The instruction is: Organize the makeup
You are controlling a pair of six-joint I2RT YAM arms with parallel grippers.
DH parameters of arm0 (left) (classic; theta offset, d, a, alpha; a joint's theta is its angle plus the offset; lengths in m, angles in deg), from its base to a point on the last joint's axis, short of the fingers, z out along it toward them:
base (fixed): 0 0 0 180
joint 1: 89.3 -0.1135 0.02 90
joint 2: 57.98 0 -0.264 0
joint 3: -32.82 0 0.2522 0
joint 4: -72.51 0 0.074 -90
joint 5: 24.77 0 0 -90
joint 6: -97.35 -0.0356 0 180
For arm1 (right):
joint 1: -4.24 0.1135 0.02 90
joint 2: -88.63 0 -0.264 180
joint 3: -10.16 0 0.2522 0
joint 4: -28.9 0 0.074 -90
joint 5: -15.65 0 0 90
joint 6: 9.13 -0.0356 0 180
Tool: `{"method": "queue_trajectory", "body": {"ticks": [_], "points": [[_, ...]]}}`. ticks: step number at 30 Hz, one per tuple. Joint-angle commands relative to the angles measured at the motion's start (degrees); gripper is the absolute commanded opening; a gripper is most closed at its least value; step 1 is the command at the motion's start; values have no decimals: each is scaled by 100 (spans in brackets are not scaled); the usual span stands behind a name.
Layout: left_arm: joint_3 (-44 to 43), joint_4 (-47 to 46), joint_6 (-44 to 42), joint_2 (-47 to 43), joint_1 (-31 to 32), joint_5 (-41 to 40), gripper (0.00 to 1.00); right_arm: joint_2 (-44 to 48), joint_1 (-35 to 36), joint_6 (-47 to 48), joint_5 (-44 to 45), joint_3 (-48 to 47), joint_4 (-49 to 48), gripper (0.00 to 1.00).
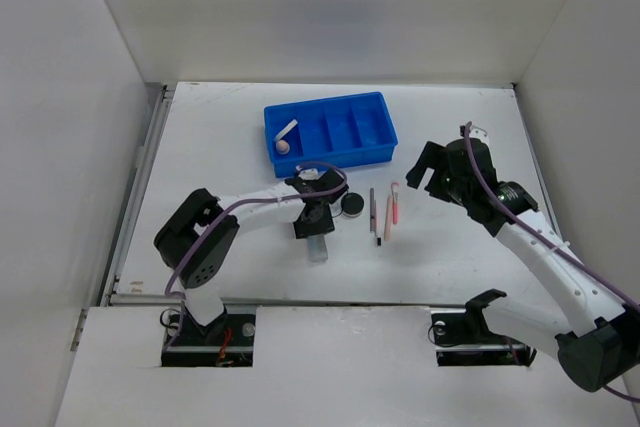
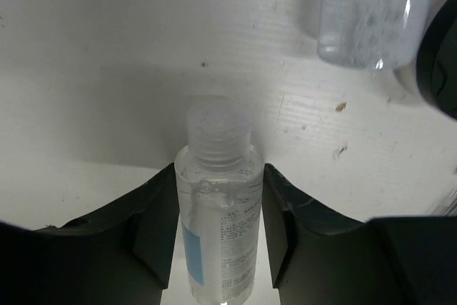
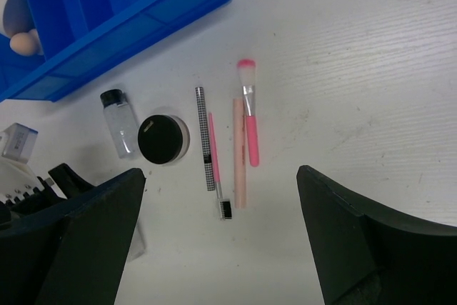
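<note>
A small clear bottle [image 2: 218, 241] lies on the white table, cap pointing away from me, and my left gripper [image 2: 219, 176] is shut on its sides. From above, this bottle [image 1: 318, 248] sticks out below the left gripper [image 1: 312, 222]. A second clear bottle [image 3: 120, 123] and the round black jar [image 3: 163, 138] lie just beyond it. To their right lie a checked pencil [image 3: 204, 133], a peach pencil [image 3: 239, 151] and a pink brush [image 3: 250, 130]. My right gripper [image 3: 220, 176] hovers open above them, holding nothing. The tan sponge [image 1: 284, 146] and the cream puff [image 1: 288, 130] rest in the tray's left compartment.
The blue divided tray [image 1: 352, 155] stands at the back centre of the table, and its other compartments hold nothing. White walls close in the table on the left, back and right.
</note>
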Motion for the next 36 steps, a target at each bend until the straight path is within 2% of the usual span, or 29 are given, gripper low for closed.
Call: {"method": "queue_trajectory", "body": {"ticks": [1,3,6,8,10,12,15,17,21,24,32,33,34,36], "points": [[-202,651,-219,-312,145,27,1,106,3,-43,166,-26,-189,94],[-465,1046,-500,-559,145,-129,0,106,3,-43,166,-26,-189,94],[-1553,1738,-1335,-542,15,-437,0,168,3,-43,219,-26,-189,94],[-2590,2013,-1757,-367,-144,-438,0,168,3,-43,219,-26,-189,94],[-3249,2172,-2232,11,-434,-561,0,220,3,-43,271,-26,-189,94],[-4268,2312,-2452,344,-689,-448,0,281,3,-43,271,-26,-189,94],[-5552,2313,-2734,1274,-1312,227,0,335,3,-43,324,-26,-75,94],[-6411,2313,-2795,1627,-1471,299,0,387,3,-43,385,-88,-14,94],[-7415,2313,-2945,2357,-1753,563,0,440,3,-96,438,-140,48,94],[-7778,2085,-2945,2797,-1955,817,0,440,3,-96,438,-140,101,94],[-7779,1724,-2822,3360,-2254,1073,1,493,3,-148,438,-88,154,94],[-7779,1724,-2822,3361,-2254,969,9,493,3,-148,438,-88,215,94],[-7779,1672,-2822,3439,-2254,907,27,493,3,-148,438,-88,215,94],[-7779,1593,-2822,3519,-2254,845,36,493,3,-148,438,-88,215,94]]}}
